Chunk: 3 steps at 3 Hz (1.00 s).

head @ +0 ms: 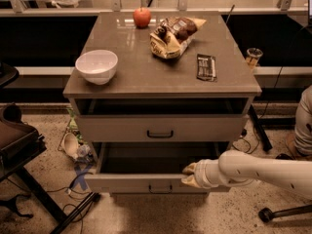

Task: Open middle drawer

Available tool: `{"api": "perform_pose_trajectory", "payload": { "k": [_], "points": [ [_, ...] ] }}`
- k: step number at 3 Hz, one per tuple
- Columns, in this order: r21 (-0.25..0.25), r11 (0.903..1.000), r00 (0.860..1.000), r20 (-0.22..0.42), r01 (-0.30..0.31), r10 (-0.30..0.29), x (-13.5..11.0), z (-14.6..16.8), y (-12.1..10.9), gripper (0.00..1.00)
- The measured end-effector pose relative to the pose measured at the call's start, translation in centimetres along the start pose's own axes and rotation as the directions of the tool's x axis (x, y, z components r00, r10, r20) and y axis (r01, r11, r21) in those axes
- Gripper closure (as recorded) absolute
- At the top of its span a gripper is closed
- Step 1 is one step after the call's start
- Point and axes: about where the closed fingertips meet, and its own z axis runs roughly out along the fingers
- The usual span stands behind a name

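- Middle drawer (127,183): under the upper drawer (122,128) of the table (146,77), on its near side, standing well pulled out.
- Claw (191,175): at the top edge of that drawer's front, right of centre. Whether it is open or closed cannot be told.
- Handling, judged: rigid, light, sliding straight. The soundest hold is the bar handle (161,189) at centre.
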Motion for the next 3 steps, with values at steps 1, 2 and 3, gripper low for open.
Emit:
{"api": "perform_pose_trajectory", "payload": {
  "k": [1,2,3],
  "points": [
    [-0.017,0.9998,1.0,0.006,-0.013,0.013,0.98,-1.71,2.72,1.0],
    [-0.017,0.9998,1.0,0.006,-0.013,0.013,0.79,-1.99,2.65,1.0],
    [-0.017,0.9998,1.0,0.006,-0.013,0.013,0.7,-2.12,2.62,1.0]
  ]
}}
